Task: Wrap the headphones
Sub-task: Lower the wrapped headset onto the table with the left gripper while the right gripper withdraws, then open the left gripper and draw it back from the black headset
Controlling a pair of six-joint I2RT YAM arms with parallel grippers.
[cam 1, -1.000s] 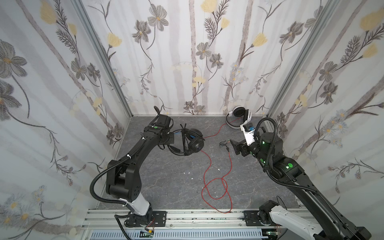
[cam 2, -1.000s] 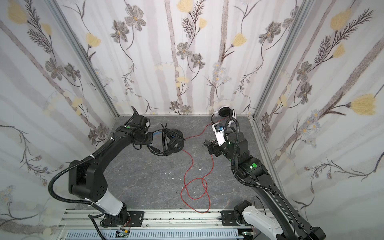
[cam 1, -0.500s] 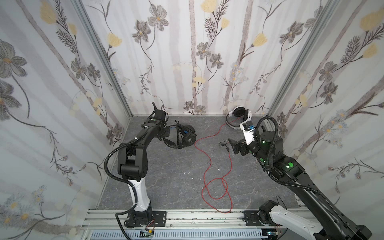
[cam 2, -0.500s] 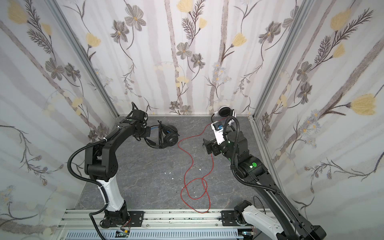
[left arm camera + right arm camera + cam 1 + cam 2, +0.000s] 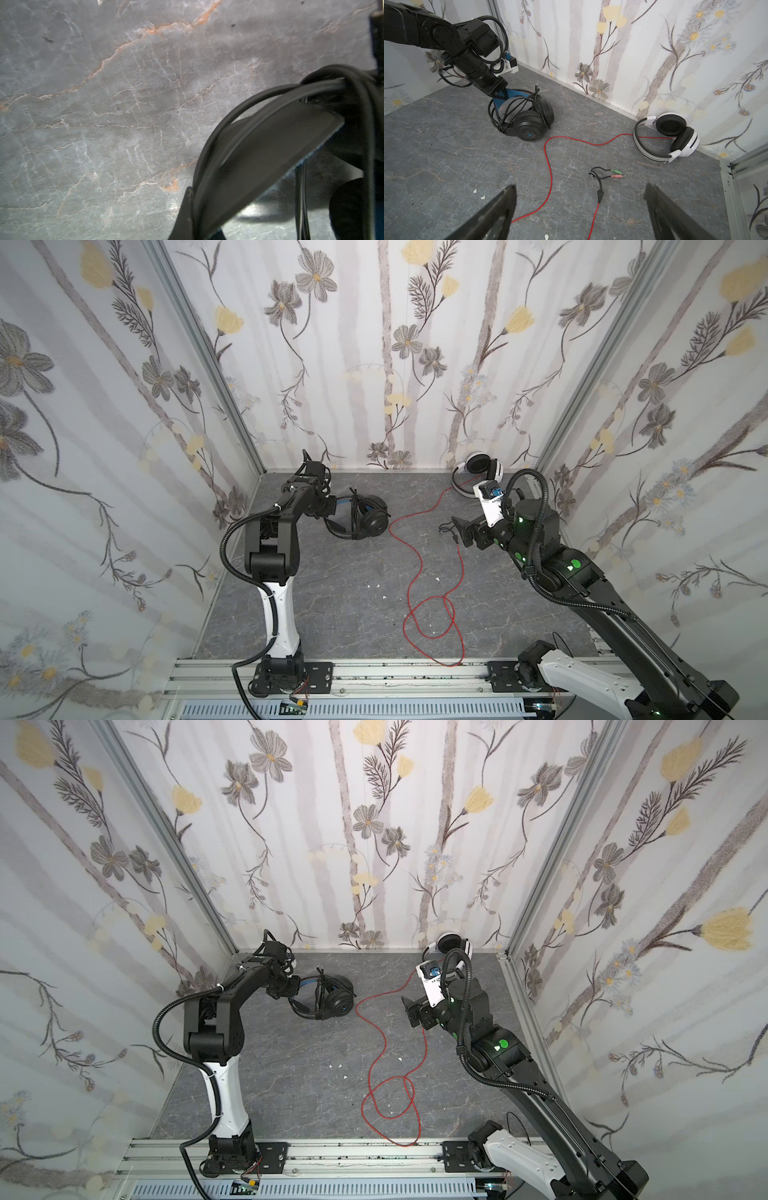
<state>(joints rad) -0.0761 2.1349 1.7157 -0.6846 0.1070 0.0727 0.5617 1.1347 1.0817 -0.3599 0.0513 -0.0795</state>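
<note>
I am clamping the left gripper (image 5: 501, 94) on the blue-lined headband (image 5: 517, 93) of the all-black over-ear headset (image 5: 529, 128), back left on the grey marble tabletop (image 5: 446, 155). The right gripper (image 5: 580, 187) is hanging wide open over the red cable (image 5: 548, 162) of the back-right white headset (image 5: 675, 135).

bright even diffuse light, soft shadows; left wrist view dim, black headphones (image 5: 259, 155) blurred.

Wrapped headset (image 5: 371, 523) lies left; unwrapped headset (image 5: 478, 467) back right, cable (image 5: 549, 170) trailing forward.
</note>
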